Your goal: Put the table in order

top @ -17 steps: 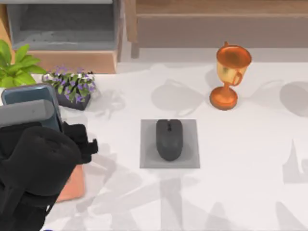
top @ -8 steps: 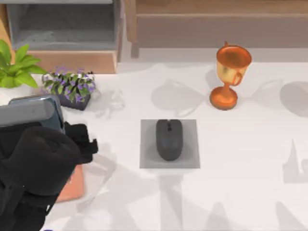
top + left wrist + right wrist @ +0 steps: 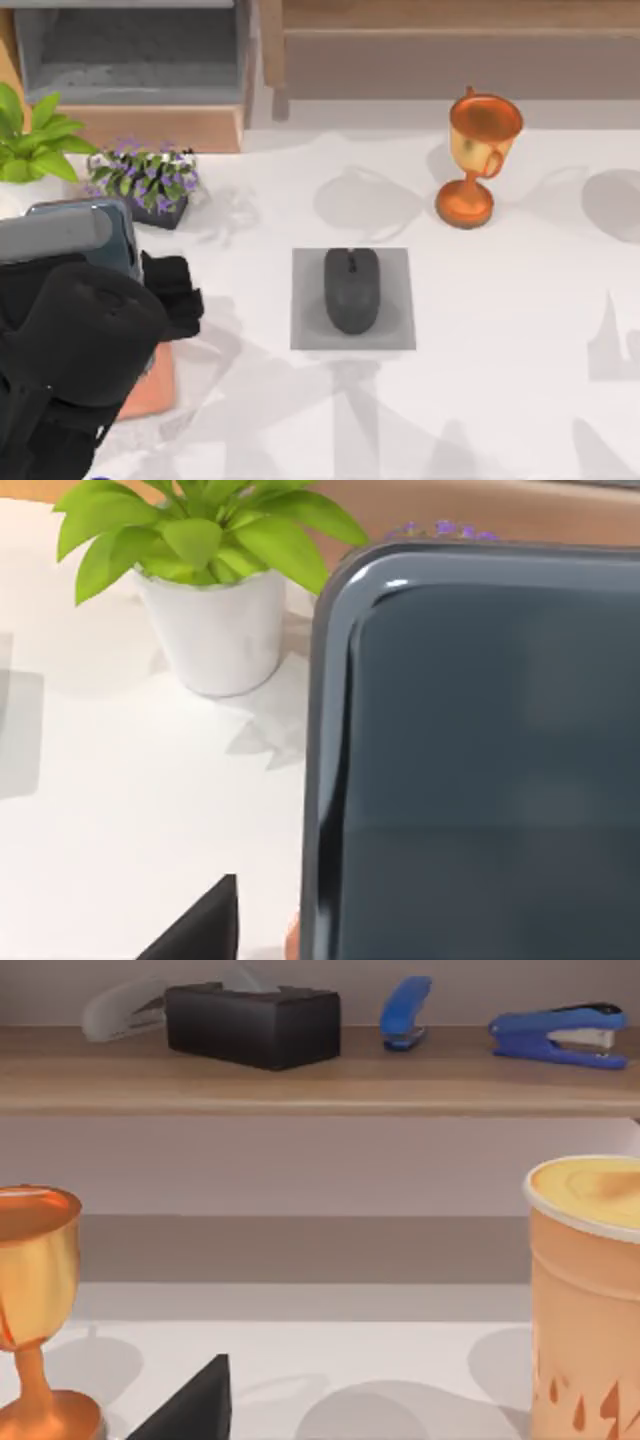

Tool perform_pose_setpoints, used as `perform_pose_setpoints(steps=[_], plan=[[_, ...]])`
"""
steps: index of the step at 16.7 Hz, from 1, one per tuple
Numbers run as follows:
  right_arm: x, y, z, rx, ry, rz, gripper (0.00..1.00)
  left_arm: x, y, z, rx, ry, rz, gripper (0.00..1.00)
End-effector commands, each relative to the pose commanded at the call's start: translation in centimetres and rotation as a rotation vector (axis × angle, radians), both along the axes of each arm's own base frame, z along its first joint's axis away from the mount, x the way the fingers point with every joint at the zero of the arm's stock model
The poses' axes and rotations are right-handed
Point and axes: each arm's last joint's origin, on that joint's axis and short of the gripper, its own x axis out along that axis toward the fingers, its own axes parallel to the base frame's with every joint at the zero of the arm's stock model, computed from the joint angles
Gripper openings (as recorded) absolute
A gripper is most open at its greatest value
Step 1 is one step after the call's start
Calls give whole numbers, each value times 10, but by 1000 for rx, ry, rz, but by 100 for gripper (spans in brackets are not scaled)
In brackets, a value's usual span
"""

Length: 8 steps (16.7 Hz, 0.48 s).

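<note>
1. Left gripper (image 3: 165, 290) sits at the table's (image 3: 500, 400) left edge, left of the grey mat (image 3: 400, 300), carrying a dark glossy slab, a phone (image 3: 105, 235) by the look of it; the finger grip itself is hidden, so whether they are together I cannot tell.
2. Under the arm, left of the mat, lies an orange pad (image 3: 155, 385).
3. On the mat rests a black mouse (image 3: 351, 290).
4. Up and left of the mat stand a purple flower box (image 3: 150, 185) and a green plant (image 3: 35, 140) in a white pot (image 3: 212, 630).
5. Up and right of the mat stands an orange trophy (image 3: 478, 155).
6. White table spreads around the mat on every side.
7. Right wrist view: trophy, an orange cup (image 3: 585, 1300), and a shelf (image 3: 320, 1085) bearing a black box (image 3: 252, 1022) and blue staplers (image 3: 555, 1032).
</note>
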Motion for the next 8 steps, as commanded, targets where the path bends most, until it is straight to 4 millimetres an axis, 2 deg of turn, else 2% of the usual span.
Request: perform_pose_setpoints(steps=[3, 8], plan=[[0, 0, 0, 0, 0, 0, 100, -2, 0, 0, 1, -6, 5, 100], [0, 0, 0, 0, 0, 0, 100, -22, -1, -2, 14, 20, -2, 100]])
